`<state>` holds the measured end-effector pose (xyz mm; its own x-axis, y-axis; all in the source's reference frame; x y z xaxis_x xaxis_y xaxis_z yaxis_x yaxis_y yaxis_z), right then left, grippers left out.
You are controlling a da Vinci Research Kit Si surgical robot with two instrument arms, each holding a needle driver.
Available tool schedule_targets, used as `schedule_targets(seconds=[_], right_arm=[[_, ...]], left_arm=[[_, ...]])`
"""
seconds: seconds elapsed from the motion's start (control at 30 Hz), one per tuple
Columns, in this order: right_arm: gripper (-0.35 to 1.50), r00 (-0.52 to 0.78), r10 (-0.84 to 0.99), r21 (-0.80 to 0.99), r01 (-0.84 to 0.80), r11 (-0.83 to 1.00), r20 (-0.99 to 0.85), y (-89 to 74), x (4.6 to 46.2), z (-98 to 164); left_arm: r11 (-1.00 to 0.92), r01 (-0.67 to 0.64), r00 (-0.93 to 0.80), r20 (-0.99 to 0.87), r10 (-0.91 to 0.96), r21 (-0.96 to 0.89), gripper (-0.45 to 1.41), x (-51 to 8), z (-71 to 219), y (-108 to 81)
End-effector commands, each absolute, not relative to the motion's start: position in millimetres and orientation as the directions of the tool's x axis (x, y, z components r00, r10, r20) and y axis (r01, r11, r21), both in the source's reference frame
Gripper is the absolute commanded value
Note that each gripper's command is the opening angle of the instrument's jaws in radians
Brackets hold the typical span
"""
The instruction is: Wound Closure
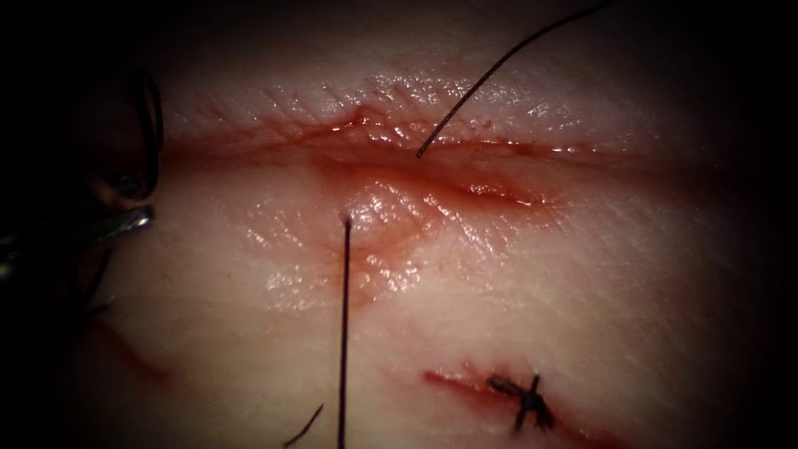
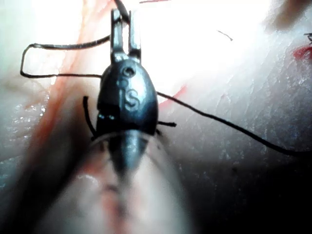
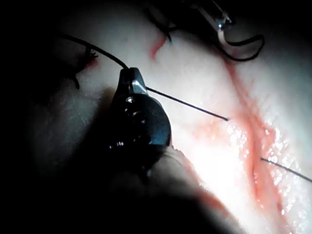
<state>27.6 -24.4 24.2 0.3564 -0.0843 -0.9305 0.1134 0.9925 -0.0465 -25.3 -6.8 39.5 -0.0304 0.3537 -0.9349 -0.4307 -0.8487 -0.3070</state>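
**Thread through the cut, held by the right hand**

Endoscope view: the tissue (image 1: 582,274) is crossed by the cut (image 1: 274,150), which is lined with red fluid (image 1: 490,189). The left hand (image 1: 146,219) is seen at the dim edge, well apart from the stitch site. A dark curved arc (image 1: 155,125) lies just beside it; whether this is the needle or thread cannot be told. One strand of thread (image 1: 342,333) enters the tissue on one side of the cut, and a second strand (image 1: 499,66) is seen at the opposite lip. A knotted stitch (image 1: 525,401) is seen far from the left hand.

Left wrist view: a loop of thread (image 2: 29,61) lies beside the left hand (image 2: 123,24). Whether anything is gripped there cannot be told.

Right wrist view: the right hand (image 3: 130,78) is closed on the thread (image 3: 190,105), which runs from its tip into the tissue (image 3: 209,161) near the cut (image 3: 251,131). The needle cannot be made out.
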Motion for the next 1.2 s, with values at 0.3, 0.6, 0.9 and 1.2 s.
schedule_targets(seconds=[0.3, 0.6, 0.9, 1.2], right_arm=[[1.35, 0.329, -0.023, -0.018, 0.020, 1.000, -0.944, -18.3, 27.2, 26.4], [1.42, 0.369, 0.016, -0.006, -0.060, 0.998, -0.929, -12.0, 26.4, 31.7], [1.42, 0.421, -0.020, -0.056, -0.075, 0.996, -0.907, -11.4, 30.3, 38.1], [0.06, 0.428, 0.017, -0.026, -0.092, 0.995, -0.903, -10.9, 28.6, 40.9]], left_arm=[[-0.850, -0.428, -0.029, -0.935, 0.353, -0.308, -0.45, -25.6, 40.1, -6.9], [-0.850, -0.427, -0.029, -0.935, 0.353, -0.308, -0.45, -25.6, 40.2, -6.9], [-0.851, -0.427, -0.029, -0.935, 0.352, -0.307, -0.45, -25.5, 40.2, -7.0], [-0.852, -0.424, -0.029, -0.935, 0.352, -0.308, -0.45, -25.1, 40.1, -7.1]])
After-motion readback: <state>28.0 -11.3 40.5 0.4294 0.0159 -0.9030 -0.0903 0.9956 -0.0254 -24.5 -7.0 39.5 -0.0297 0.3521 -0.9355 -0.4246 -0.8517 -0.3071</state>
